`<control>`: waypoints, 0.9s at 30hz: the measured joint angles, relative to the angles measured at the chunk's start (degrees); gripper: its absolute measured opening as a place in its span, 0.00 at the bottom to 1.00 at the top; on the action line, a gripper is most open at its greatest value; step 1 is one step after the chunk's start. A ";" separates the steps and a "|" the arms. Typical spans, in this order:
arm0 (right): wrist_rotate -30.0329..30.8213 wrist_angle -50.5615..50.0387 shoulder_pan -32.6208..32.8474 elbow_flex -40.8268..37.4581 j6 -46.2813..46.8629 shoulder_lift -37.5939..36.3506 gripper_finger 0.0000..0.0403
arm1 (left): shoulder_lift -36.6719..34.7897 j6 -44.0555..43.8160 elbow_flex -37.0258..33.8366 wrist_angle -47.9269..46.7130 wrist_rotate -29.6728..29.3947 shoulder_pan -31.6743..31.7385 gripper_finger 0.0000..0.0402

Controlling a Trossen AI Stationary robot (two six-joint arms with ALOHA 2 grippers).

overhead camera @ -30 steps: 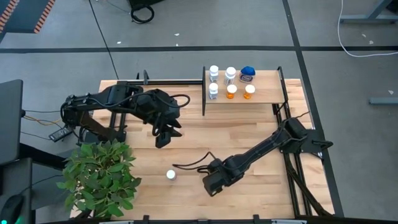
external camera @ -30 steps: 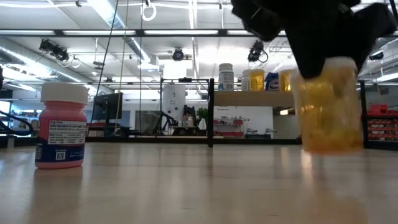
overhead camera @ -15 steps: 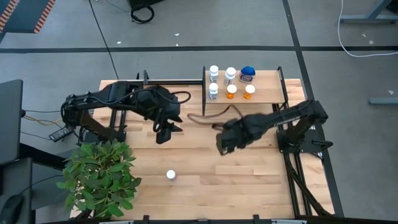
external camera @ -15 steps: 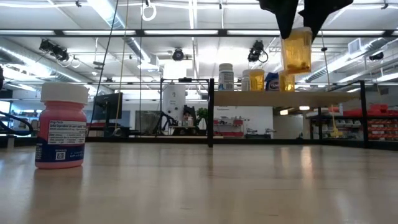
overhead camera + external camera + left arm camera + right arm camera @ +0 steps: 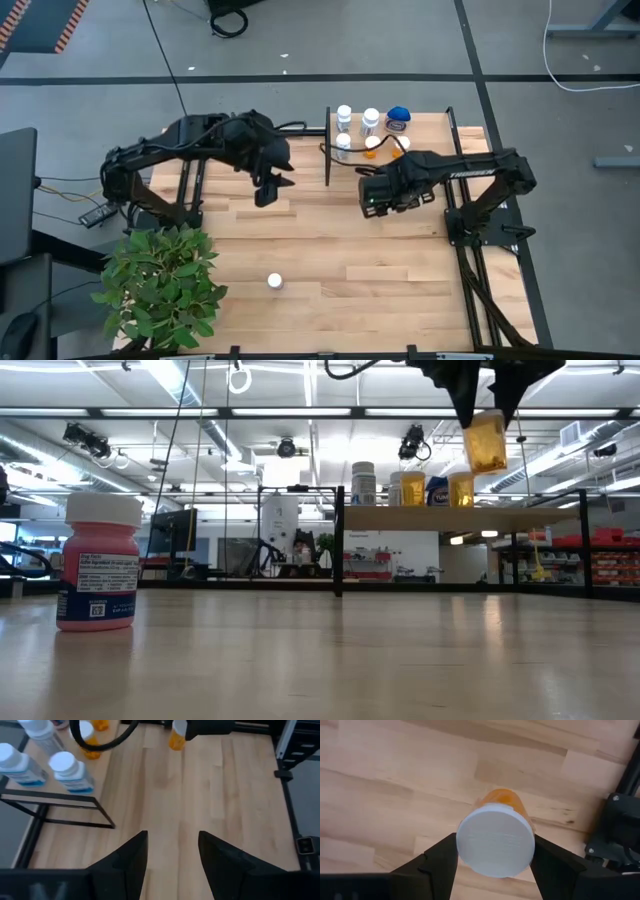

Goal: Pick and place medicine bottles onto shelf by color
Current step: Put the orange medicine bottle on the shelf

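Overhead, the right gripper [image 5: 376, 196] hangs above the plank-patterned wooden surface [image 5: 330, 265] just in front of the small light-wood shelf with thin black rails [image 5: 425, 150]; from this angle its body hides whatever sits between the jaws. On the shelf stand three clear white-capped bottles [image 5: 344, 118], two orange white-capped bottles [image 5: 401, 146] and a squat blue bottle [image 5: 399, 118]. The left gripper [image 5: 267, 192] hovers above the surface to the far side of the shelf's end rail, and a lone white-capped bottle [image 5: 274, 282] stands well apart from both sets of jaws, near the green leafy plant [image 5: 165, 280].

From table height, the right gripper [image 5: 487, 405] holds a translucent orange pill bottle [image 5: 487, 443] clear of the surface, tilted, hanging directly below the jaws and higher than the bottles on the shelf [image 5: 440, 518] behind. A pink-bodied bottle with a white cap [image 5: 98, 563] stands alone, far to one side.

In the left wrist view, the left gripper [image 5: 172, 851] has its jaws partly open with nothing between them; beyond them lie the clear bottles [image 5: 70, 771] behind a black rail, and the carried orange bottle [image 5: 177, 736] farther off.

In the right wrist view, the right gripper [image 5: 495, 857] has its jaws pressed on either side of the orange bottle's white cap [image 5: 495, 839], bare wood beneath
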 joint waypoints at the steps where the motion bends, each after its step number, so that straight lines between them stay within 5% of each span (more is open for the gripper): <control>1: 0.09 0.04 -0.54 0.00 0.01 -0.25 0.57 | 0.00 0.40 0.00 0.18 0.00 0.41 0.45; 20: 1.37 -0.01 -15.22 -0.02 -2.24 -13.34 0.57 | 0.00 6.25 0.00 2.90 0.05 2.97 0.47; 27: 7.23 -0.01 -25.28 -0.02 -7.24 -18.33 0.57 | 0.00 6.48 -0.02 6.72 0.07 3.93 0.46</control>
